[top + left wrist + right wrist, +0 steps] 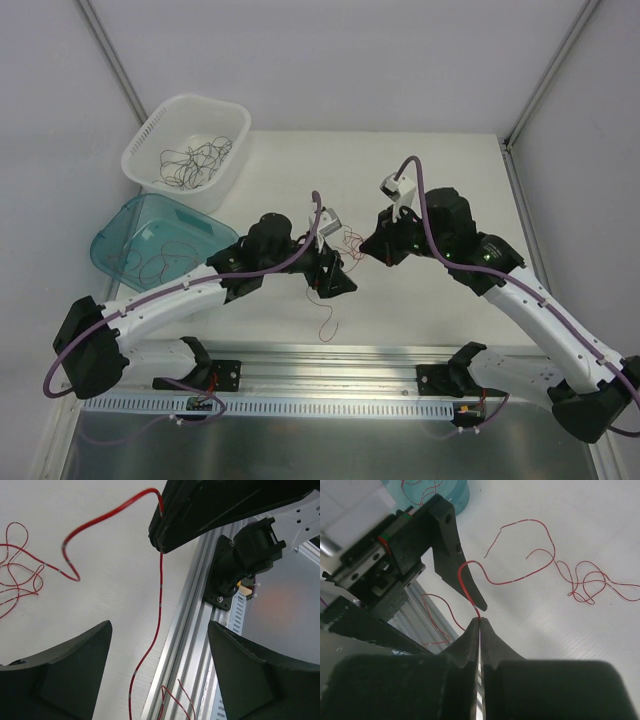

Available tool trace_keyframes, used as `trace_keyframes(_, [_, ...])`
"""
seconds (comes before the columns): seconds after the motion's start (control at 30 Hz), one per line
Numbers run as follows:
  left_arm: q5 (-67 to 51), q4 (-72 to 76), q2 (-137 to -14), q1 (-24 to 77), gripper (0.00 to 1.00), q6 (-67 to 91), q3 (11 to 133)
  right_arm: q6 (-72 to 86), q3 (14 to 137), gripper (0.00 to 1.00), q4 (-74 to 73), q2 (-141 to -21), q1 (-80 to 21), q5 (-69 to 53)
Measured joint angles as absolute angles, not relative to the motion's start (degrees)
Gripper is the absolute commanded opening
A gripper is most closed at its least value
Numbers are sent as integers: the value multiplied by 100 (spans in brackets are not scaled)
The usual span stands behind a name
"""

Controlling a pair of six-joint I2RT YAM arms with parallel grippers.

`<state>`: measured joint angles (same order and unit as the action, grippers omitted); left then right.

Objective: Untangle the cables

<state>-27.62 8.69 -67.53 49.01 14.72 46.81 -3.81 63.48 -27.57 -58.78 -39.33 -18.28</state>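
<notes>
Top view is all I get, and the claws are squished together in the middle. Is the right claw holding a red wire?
Observer: Yes. The right wrist view shows the right claw shut on a red wire, pinched at its very tips.
Operator: What about the other one?
Observer: The left claw is open. In the left wrist view its fingers stand wide apart, and that wire hangs between them, touching neither.
Operator: Is the bunch on the table all red?
Observer: Close up, the bunch on the table shows only thin red loops.
</notes>
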Motion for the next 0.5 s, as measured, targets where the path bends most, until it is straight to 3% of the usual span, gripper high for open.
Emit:
trace_keyframes(0.03, [-2727,869,-6814,4965,71,1435,4692,-349,6331,1,-2718,-5863,-3940,-1831])
trace_keyframes(0.07, [-2672,869,-6879,5037,59,1406,4703,-311,6302,1,-2672,-5843,-3953,-1828])
trace_keyframes(0.13, [-2611,873,-6971,5133,46,1365,4711,-250,6263,1,-2600,-5811,-3959,-1828])
trace_keyframes(0.17, [-2582,873,-6991,5157,26,1339,4713,-222,6248,1,-2571,-5800,-3959,-1828])
trace_keyframes(0.27, [-2473,875,-7002,5183,0,1291,4713,-189,6198,1,-2530,-5758,-3964,-1820])
trace_keyframes(0.37, [-2257,860,-6941,5183,0,1275,4713,-187,6198,1,-2528,-5747,-3964,-1776])
trace_keyframes(0.47, [-1968,760,-6775,5183,0,1284,4713,-165,6191,16,-2526,-5732,-3964,-1719])
trace_keyframes(0.5, [-1855,714,-6722,5183,0,1288,4716,-156,6187,29,-2528,-5728,-3964,-1717])
